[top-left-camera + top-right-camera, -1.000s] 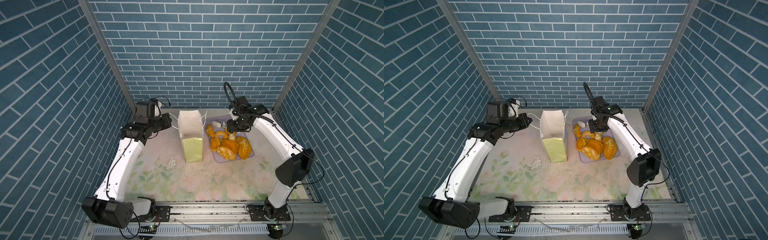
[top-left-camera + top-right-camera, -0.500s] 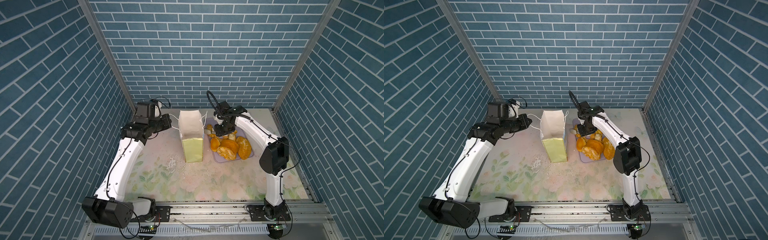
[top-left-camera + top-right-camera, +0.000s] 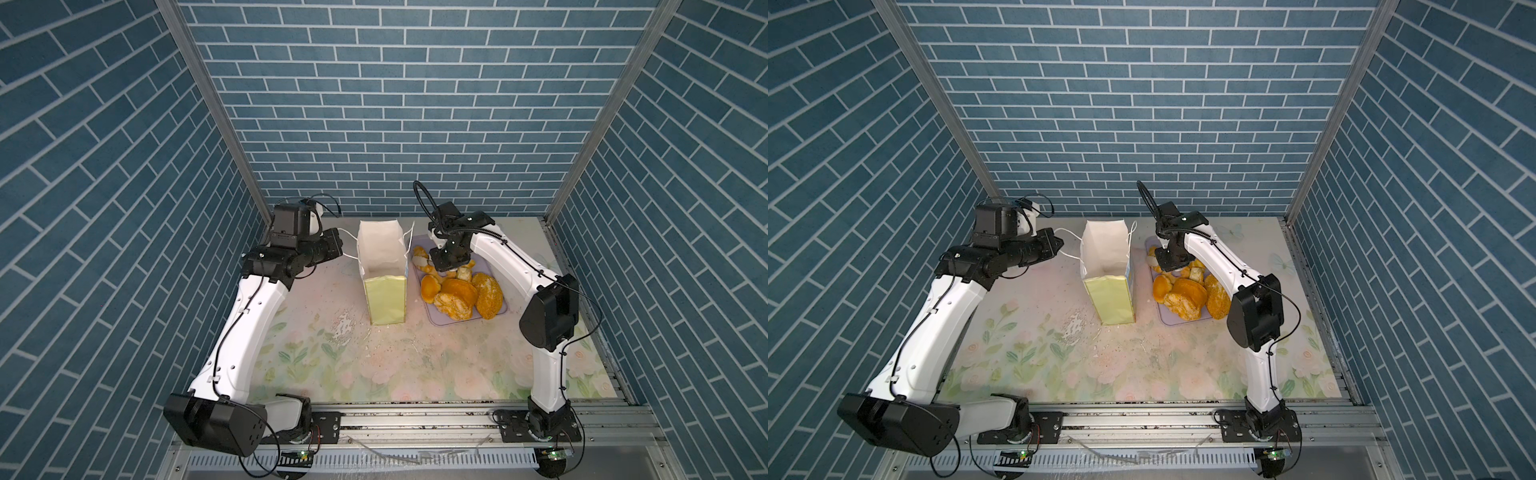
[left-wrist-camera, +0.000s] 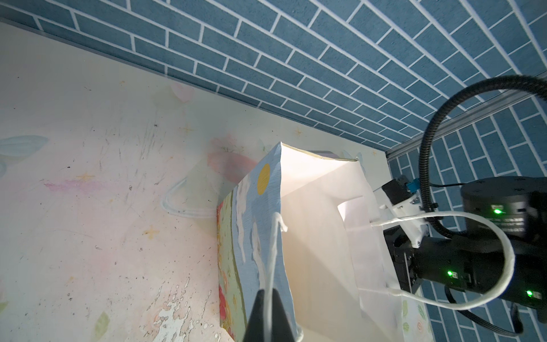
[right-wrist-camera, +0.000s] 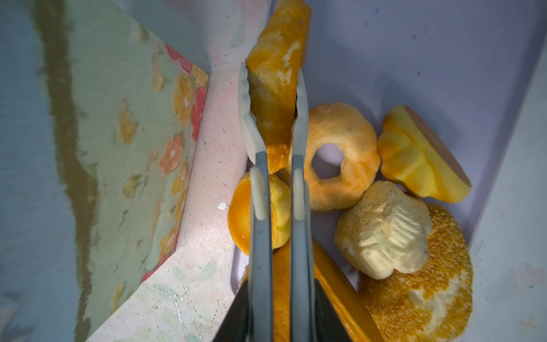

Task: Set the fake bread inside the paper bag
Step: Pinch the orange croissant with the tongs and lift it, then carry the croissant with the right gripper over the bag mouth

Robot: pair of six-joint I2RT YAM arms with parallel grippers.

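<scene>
The paper bag (image 3: 384,270) (image 3: 1106,274) stands open and upright mid-table, with a white lining and a yellow-green narrow side. My left gripper (image 4: 268,296) (image 3: 338,249) is shut on the bag's near white cord handle (image 4: 273,251), which runs taut to the rim. The fake bread (image 3: 457,291) (image 3: 1183,295) is piled on the lilac tray (image 3: 440,322) right of the bag. My right gripper (image 5: 271,71) (image 3: 446,266) is shut on an orange-brown croissant at the tray's far-left part, beside the bag's printed face (image 5: 118,148). Under and beside it lie a ring doughnut (image 5: 355,142), a round bun (image 5: 239,216) and a seeded loaf (image 5: 429,281).
A pale ridged pastry (image 5: 381,231) and a yellow-orange wedge (image 5: 420,160) lie beside the doughnut. Crumbs and worn patches (image 3: 343,328) mark the floral table in front of the bag. Blue brick walls close in three sides, and a metal rail (image 3: 415,419) runs along the front.
My right arm has swung left over the tray's far end, and its jaws have closed on the croissant. The left gripper and the bag have not moved.
</scene>
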